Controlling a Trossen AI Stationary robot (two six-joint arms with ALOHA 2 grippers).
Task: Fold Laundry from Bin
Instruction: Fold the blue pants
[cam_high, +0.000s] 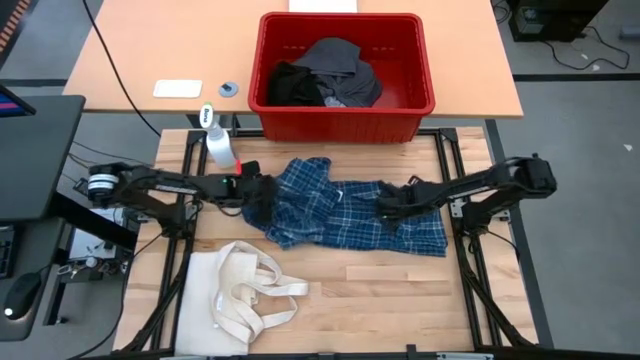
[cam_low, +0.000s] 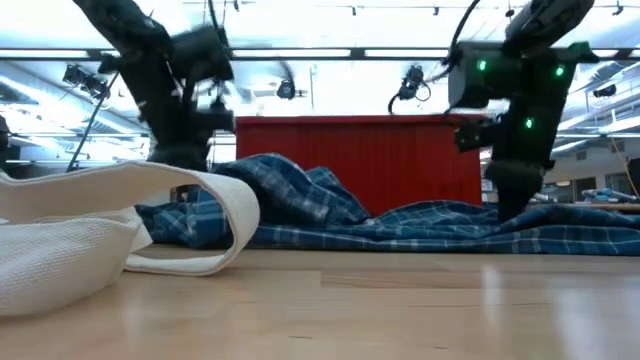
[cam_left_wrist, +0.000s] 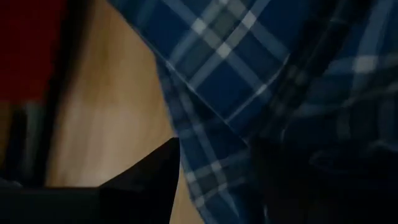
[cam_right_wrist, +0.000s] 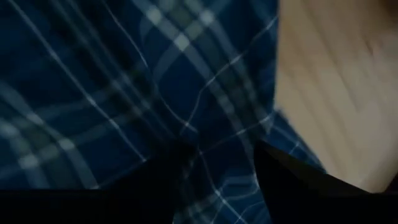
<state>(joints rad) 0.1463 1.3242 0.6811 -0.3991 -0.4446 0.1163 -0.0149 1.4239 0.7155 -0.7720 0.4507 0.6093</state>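
though shirtless, bin with laundry

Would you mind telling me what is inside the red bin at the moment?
The red bin holds a heap of dark laundry: a grey piece on top and a black piece beside it. Whatever lies beneath that heap is covered. Some bare red floor shows to one side.

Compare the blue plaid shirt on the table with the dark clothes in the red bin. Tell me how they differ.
The blue plaid shirt is checked blue and white; the dark clothes are plain black and grey. The shirt lies spread across the wooden table, while the dark clothes sit heaped in the red bin. Both arms reach down onto the shirt; neither is at the dark clothes. Both are rumpled, unfolded fabric.
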